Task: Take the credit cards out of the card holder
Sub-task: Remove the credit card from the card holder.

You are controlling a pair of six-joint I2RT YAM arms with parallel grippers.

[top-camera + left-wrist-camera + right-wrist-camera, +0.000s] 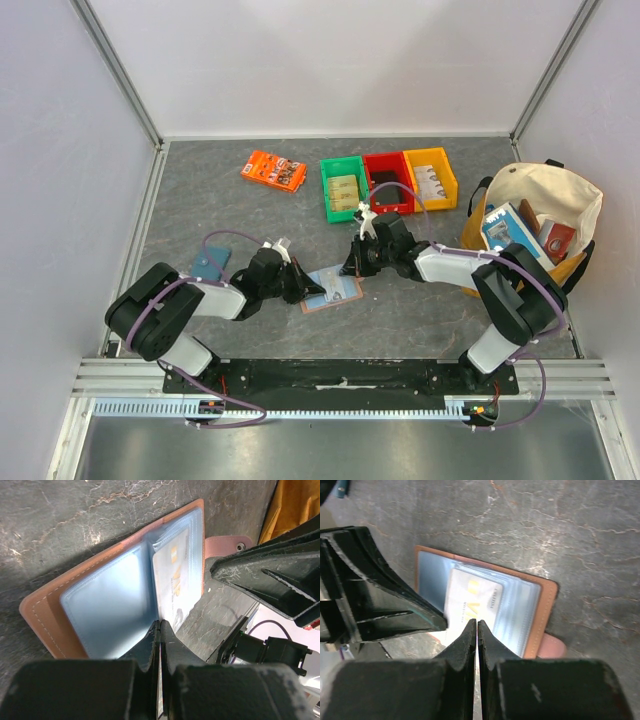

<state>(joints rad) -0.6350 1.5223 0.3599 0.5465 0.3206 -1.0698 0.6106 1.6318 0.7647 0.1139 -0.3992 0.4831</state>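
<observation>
Card holder: you have one card holder (pixel 332 290). It is tan and lies open and flat on the grey table (pixel 250 220), in the middle, between your two claws.
Snap tab: one small tab (pixel 227 545) with a round snap sticks out from the holder's edge and lies on the table.
Cards: you can see one card (pixel 471 597). It is white with a yellow mark, and it sits in a see-through pocket on one half of the holder. The other half looks plain light blue. You cannot tell if more cards hide inside.
Left claw: your left claw (pixel 160 628) has its two fingers pressed tight together. The tips touch the holder's near edge, right at the fold in the middle. You cannot tell if a thin pocket is pinched between them.
Right claw: your right claw (pixel 476 626) is squeezed tight too. Its tips sit at the edge of the white card. You cannot tell if it has hold of the card.
Claws together: the two claws are just beside each other, coming from opposite sides of the holder.
Bins: three small bins stand in a row at the back: green (pixel 326 190), red (pixel 388 160) and yellow (pixel 450 182).
Bag: one cream bag (pixel 540 185) stands on the right with things inside.
Pouch: one flat teal pouch (pixel 212 263) lies by the left arm.
Orange pack: one orange pack (pixel 273 171) lies at the back left.
</observation>
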